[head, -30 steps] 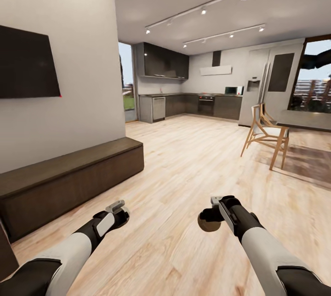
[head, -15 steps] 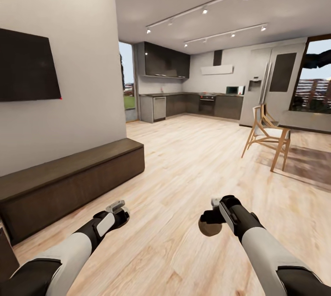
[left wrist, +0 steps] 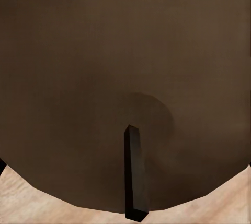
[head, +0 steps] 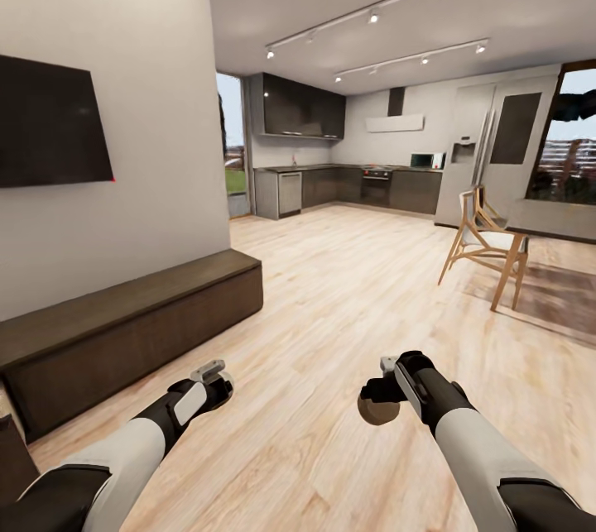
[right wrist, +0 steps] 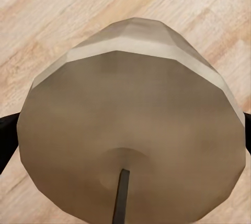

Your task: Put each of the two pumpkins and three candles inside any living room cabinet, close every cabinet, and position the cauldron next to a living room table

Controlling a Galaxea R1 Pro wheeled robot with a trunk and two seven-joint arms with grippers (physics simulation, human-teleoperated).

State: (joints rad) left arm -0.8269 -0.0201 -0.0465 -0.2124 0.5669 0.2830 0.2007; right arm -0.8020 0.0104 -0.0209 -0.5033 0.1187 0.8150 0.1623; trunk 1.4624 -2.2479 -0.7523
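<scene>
meanwhile whole head view shifted slightly: camera moved, arms hold same pose. right gripper (head: pixel 374 400) fingers closed on candle (right wrist: pixel 130 130); left gripper (head: pixel 217 379) likewise holds second candle (left wrist: pixel 120 78), wick up. cabinet (head: pixel 124 325) ahead-left, partly open. judgement: carrying phase, next approach cabinet.

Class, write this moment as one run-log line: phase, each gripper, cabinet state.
phase: in transit | left gripper: shut on candle | right gripper: shut on candle | cabinet: partly open, ahead on left
</scene>
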